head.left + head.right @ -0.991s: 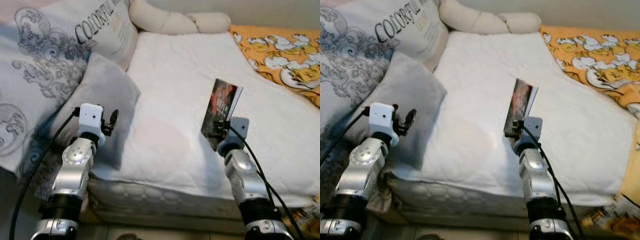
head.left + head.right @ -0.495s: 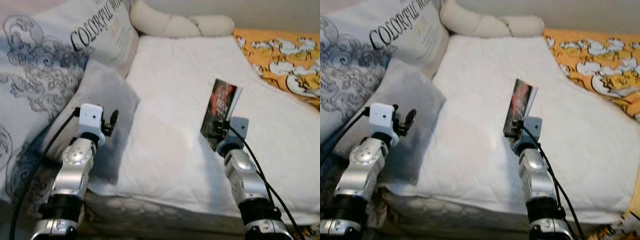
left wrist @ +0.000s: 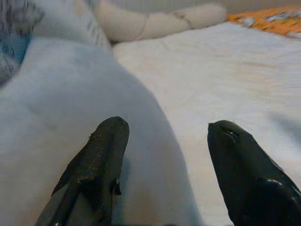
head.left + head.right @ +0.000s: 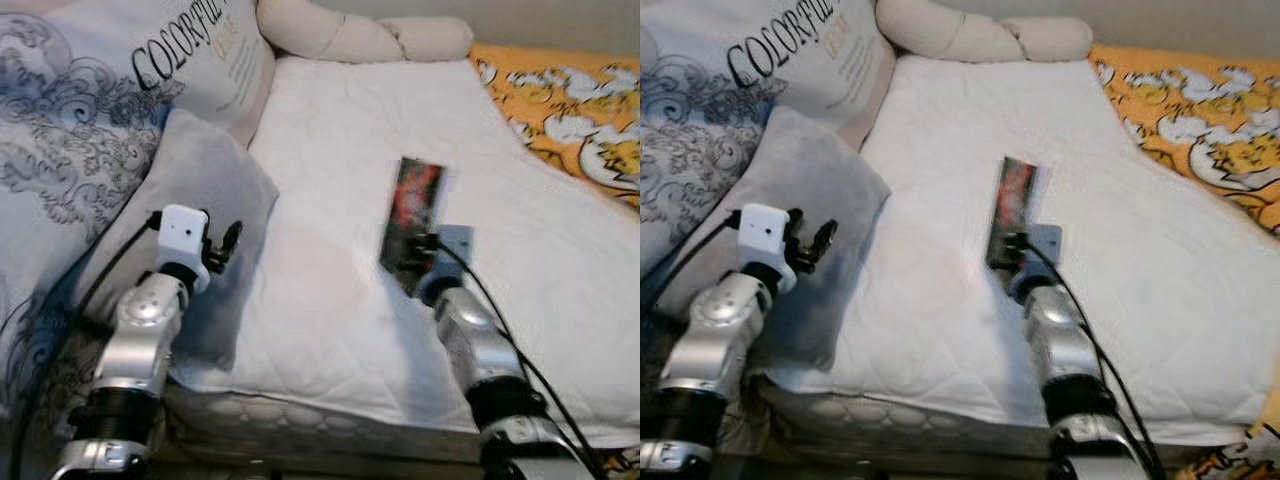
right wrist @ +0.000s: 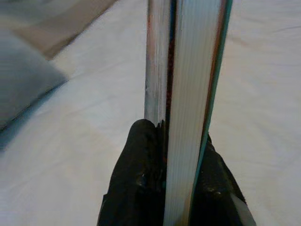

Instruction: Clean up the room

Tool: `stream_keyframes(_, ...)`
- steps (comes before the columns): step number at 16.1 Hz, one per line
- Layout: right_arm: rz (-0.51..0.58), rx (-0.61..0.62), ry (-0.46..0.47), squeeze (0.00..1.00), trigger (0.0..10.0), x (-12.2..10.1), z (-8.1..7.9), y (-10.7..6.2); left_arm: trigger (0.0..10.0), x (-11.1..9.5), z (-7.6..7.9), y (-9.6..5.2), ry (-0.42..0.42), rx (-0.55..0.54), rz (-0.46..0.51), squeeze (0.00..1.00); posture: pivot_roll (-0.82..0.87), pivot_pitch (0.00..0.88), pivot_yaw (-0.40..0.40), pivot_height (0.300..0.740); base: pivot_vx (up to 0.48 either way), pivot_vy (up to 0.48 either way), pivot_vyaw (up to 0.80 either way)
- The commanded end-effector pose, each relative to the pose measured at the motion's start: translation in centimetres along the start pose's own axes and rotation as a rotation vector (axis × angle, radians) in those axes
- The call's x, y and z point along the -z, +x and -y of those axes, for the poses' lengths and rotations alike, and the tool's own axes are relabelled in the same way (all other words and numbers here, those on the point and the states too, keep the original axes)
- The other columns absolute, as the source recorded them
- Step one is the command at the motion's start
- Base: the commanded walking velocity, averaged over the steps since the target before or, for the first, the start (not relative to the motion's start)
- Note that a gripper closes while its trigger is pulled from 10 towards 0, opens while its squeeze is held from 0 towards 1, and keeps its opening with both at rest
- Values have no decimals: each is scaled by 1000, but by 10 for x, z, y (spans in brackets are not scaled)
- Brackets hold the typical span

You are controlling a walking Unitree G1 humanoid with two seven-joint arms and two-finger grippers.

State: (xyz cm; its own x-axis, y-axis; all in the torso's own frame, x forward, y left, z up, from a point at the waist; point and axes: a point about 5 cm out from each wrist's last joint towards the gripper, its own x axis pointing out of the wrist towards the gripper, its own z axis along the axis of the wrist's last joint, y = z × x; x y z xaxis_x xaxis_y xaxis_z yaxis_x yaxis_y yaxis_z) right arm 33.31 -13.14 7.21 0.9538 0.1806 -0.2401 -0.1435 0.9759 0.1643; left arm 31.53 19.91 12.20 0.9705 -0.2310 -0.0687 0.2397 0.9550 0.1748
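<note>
Right gripper [image 5: 175, 146]: fingers pinching book [image 4: 410, 222] by lower edge, book held upright above white mattress [image 4: 330, 200]. Left gripper [image 3: 164, 141]: fingers spread, holding nothing, over grey pillow [image 4: 190, 210] beside mattress. Printed pillow [image 4: 90, 110] behind.

Right hand [image 5: 171, 155] clamping a book [image 5: 188, 94] edge-on, white bedding [image 5: 84, 132] beneath
</note>
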Motion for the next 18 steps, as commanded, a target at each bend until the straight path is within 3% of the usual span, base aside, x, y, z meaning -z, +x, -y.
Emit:
stream_keyframes(1,21,-56,-5,0,10000,-20,-7,11,10000,-3,5,-2,16,73,-10,0,99,0,-5,740,0,0,0)
stream_keyframes(4,-53,-107,63,0,10000,-26,-11,23,10000,0,8,-11,63,190,-52,0,123,0,-16,740,0,0,0)
stream_keyframes(5,-115,-158,131,0,10000,-26,-16,28,10000,1,9,-15,74,251,-79,0,135,0,-19,740,0,0,0)
stream_keyframes(7,-202,-253,169,0,10000,-24,-26,31,10000,1,7,-22,91,318,-109,0,147,0,-20,740,0,0,0)
stream_keyframes(8,-258,-332,225,0,10000,-21,-37,32,10000,2,3,-31,107,394,-159,0,169,0,-19,740,0,0,0)
stream_keyframes(11,-304,-350,277,0,10000,-15,-40,32,10000,3,3,-46,115,473,-211,0,197,0,-19,740,0,0,0)
stream_keyframes(12,-333,-342,337,0,10000,-11,-39,31,10000,5,6,-55,108,521,-246,0,214,0,-17,740,0,0,0)
stream_keyframes(17,-469,-233,311,0,10000,23,-23,19,10000,12,13,-87,89,629,-362,0,240,0,0,740,0,0,0)
stream_keyframes(18,-477,-223,296,502,10000,25,-21,18,10000,11,14,-88,89,633,-366,0,246,0,1,740,0,0,0)
